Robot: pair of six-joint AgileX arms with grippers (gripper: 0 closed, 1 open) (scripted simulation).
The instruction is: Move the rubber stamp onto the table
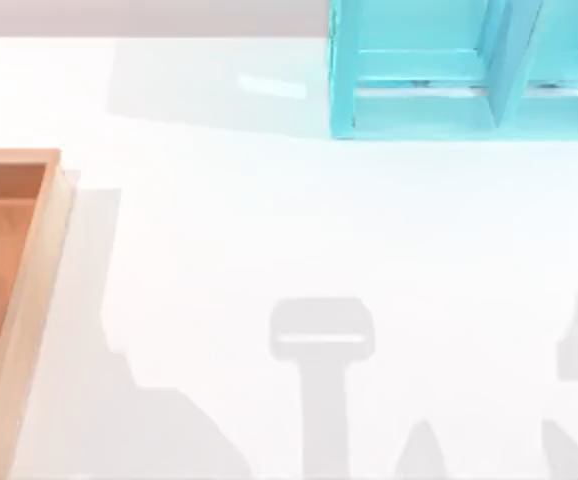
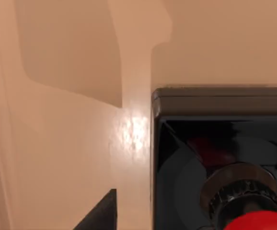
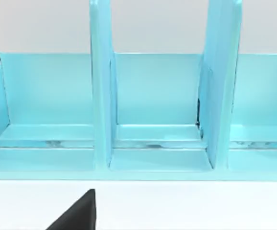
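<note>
While the rubber stamp [image 2: 225, 167] sits on the wooden tray [image 2: 71, 120] floor, off the table [image 1: 299, 220], the left gripper's finger [image 2: 100, 215] hangs close beside it, presumably approaching; finger spread cannot be told.

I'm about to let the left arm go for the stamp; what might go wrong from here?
The rubber stamp sits on the wooden tray, so a low carry toward the table could catch the raised rim. In the left wrist view the stamp lies off to one side, so a straight descent may clip its black base or glossy red knob.
</note>
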